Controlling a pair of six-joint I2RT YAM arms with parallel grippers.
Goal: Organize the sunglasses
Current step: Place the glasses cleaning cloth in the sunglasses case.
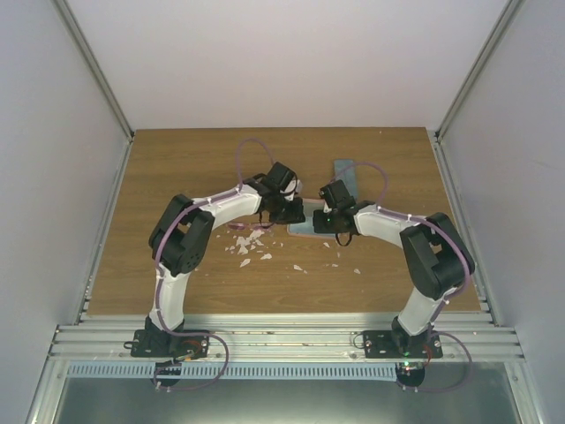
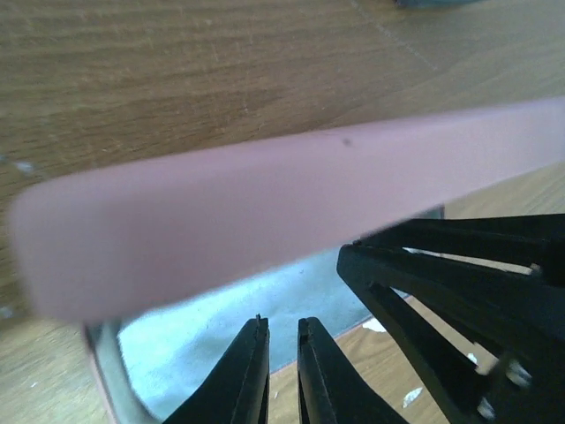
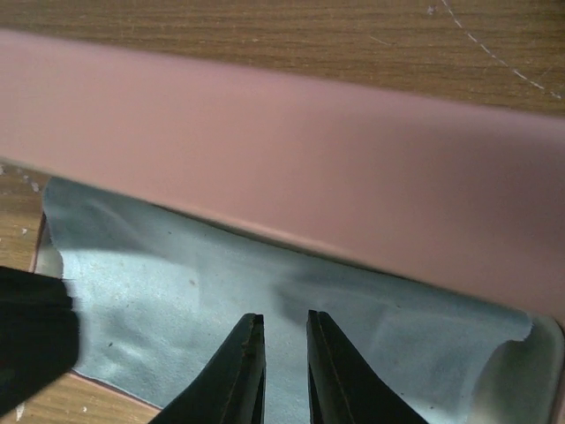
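Ahead of the left end effector [image 2: 282, 331] and right end effector [image 3: 280, 322], a pink lid [image 3: 282, 159] is standing open over the cloth [image 3: 177, 291]. Both are sitting closed, empty, probably for tucking; sunglasses are on the table left of the case.

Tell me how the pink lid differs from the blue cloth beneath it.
The lid is pink; the cloth is pale blue. The lid looks smooth and straight-edged; the cloth is rumpled, with a curled corner. The lid stands raised; the cloth lies down in the bottom half of the case. Both belong to the same open case.
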